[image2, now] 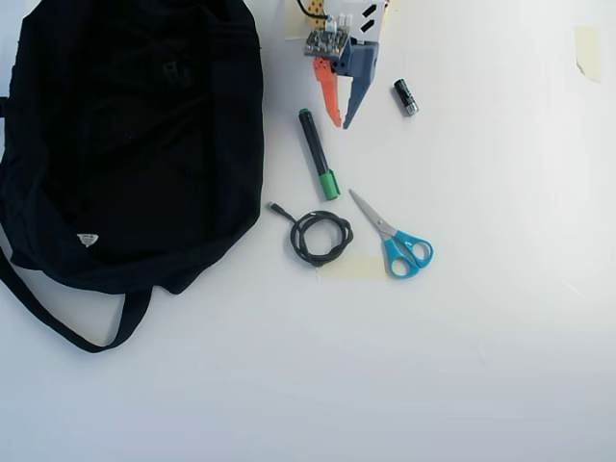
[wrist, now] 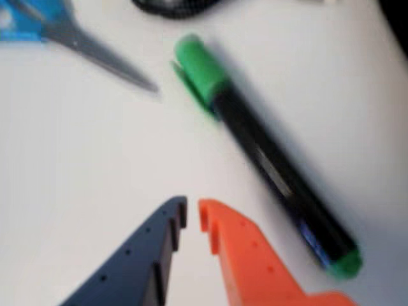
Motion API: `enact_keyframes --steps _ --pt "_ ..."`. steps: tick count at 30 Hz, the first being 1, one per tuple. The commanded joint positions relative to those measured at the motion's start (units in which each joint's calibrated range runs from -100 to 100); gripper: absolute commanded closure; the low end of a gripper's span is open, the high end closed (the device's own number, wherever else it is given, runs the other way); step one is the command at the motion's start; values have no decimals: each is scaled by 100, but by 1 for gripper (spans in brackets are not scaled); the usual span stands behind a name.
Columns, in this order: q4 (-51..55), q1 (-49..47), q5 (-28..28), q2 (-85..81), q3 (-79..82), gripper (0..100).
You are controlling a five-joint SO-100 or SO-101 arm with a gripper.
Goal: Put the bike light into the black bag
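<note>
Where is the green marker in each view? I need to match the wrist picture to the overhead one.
Wrist view: the green marker runs diagonally from top centre to lower right, right of the gripper.
Overhead view: the marker lies at upper centre, just below-left of the gripper.
Shared landmark: the scissors.

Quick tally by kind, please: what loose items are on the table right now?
Black bag: 1
Green-capped marker: 1
Blue-handled scissors: 1
Coiled black cable: 1
Small black cylinder with a silver end: 1
Total: 5. No bike light is visible in either view.
</note>
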Motion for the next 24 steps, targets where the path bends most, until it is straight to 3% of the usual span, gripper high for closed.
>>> enact_keyframes --steps 1,5,10,24 --pt "47 -11 396 -66 392 98" --pt "787 -11 1035 -66 392 98" --pt "1752 -123 1067 -66 392 98" --pt "1812 -145 1072 -50 392 98"
